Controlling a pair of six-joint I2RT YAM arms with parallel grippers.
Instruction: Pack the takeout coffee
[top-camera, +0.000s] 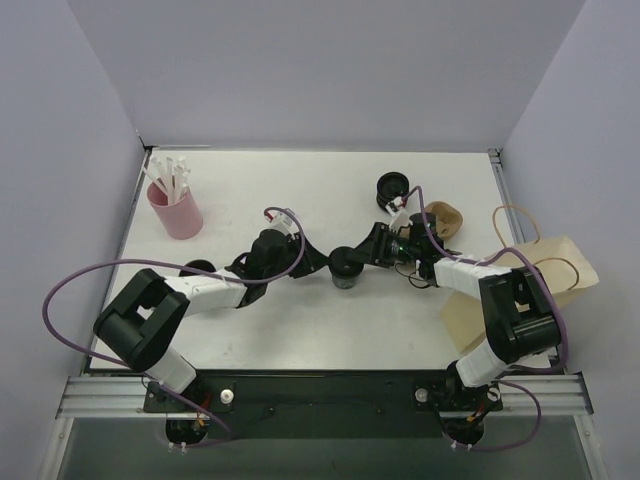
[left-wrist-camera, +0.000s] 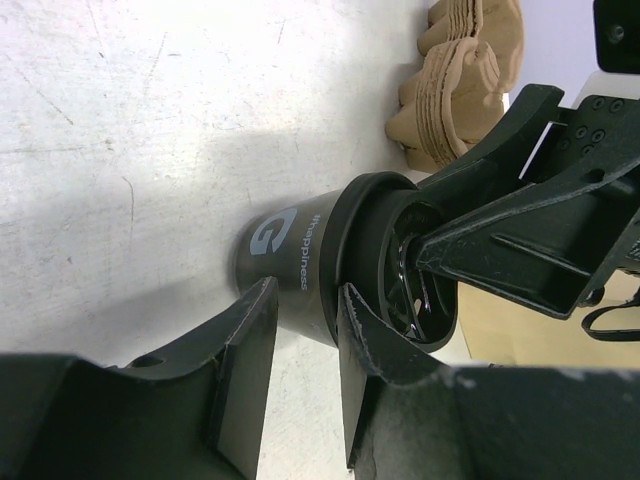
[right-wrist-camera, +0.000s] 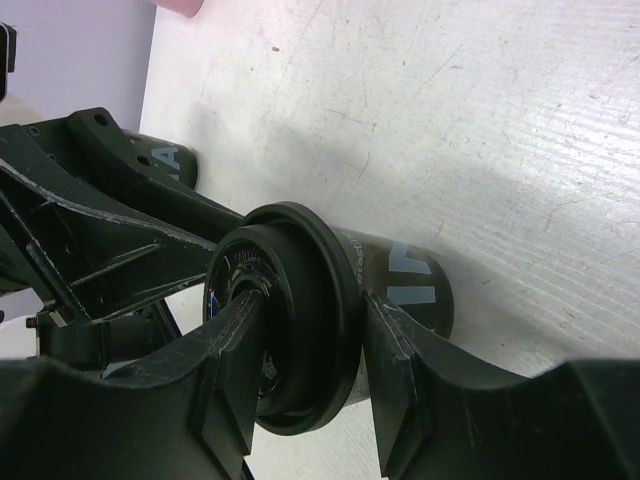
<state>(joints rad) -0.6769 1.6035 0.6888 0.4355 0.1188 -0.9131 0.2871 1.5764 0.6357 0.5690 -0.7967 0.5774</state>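
Takeout coffee (upright), left fingers partly open at its side, right fingers pinching its lid rim

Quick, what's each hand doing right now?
Left hand: partly open at the side of the takeout coffee.
Right hand: closed on the takeout coffee, at its lid.

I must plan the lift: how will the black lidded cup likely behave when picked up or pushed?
The takeout coffee looks like a disposable cup, so it is probably light and dents under a hard squeeze. Its smooth tapered wall may slip in a grip. Standing on a narrow base, it could tip if pushed near the lid.
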